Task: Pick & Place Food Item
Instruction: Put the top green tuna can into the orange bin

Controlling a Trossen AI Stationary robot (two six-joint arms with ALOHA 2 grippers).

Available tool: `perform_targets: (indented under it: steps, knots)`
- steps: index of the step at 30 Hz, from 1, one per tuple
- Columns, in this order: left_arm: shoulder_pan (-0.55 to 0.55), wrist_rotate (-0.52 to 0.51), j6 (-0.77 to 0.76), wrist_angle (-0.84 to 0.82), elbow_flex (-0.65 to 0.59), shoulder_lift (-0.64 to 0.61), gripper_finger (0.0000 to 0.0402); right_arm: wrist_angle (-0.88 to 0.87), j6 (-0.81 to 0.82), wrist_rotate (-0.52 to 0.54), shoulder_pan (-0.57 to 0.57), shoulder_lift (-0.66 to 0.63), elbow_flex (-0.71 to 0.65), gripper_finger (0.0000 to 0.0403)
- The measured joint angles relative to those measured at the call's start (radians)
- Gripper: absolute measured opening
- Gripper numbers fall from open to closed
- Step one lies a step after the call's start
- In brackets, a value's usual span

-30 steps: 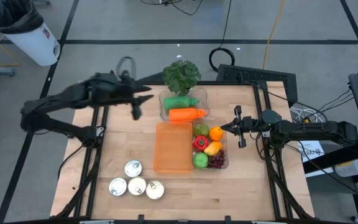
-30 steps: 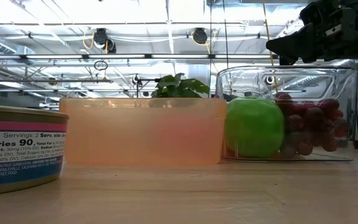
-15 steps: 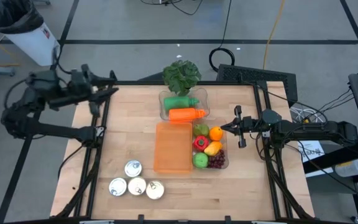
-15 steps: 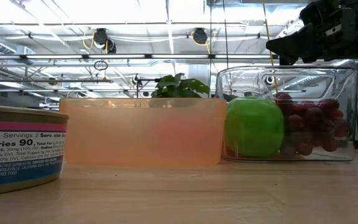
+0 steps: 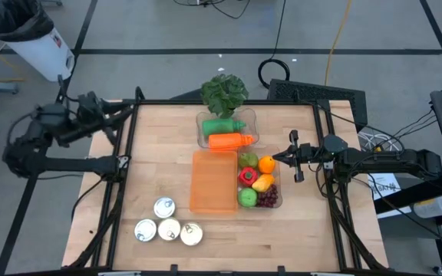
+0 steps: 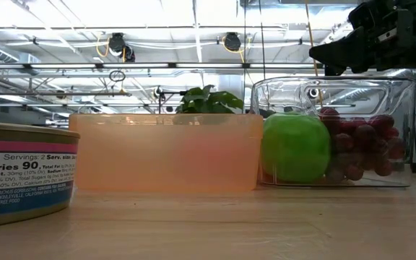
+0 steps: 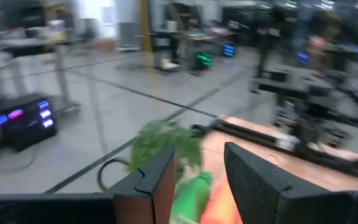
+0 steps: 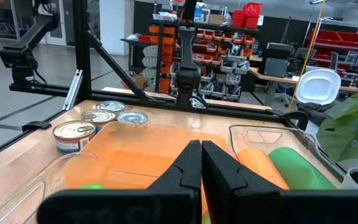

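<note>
Fruit bin (image 5: 275, 201) beside orange lid (image 5: 214, 181), 4 cans (image 5: 167, 222); left pincer (image 5: 126, 116) ajar, empty; right pincer (image 5: 276, 156) closed, empty.

Pale wood table (image 5: 159, 165); translucent orange lid (image 5: 214, 182); green apple (image 6: 295, 147), dark red grapes (image 6: 360, 148); silver cans (image 5: 165, 207); leafy green plant (image 5: 223, 92).

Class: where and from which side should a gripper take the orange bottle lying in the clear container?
Probably from straight above, across the middle of the orange bottle. It lies on its side in the clear container, whose walls block side approaches; fingers straddle its narrow width, clear of the green bottle alongside.
</note>
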Motion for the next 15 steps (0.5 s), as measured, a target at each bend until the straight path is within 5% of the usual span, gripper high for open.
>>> perform_targets:
  steps: [4, 15]
  knots:
    - [0.000, -0.052, -0.019, 0.071, -0.163, -0.090, 0.0156, 0.000, 0.000, 0.000, 0.000, 0.000, 0.000, 0.0000]
    - [0.000, 0.005, -0.052, 0.374, -0.576, -0.288, 0.0186, 0.000, 0.000, 0.000, 0.000, 0.000, 0.000, 0.0000]
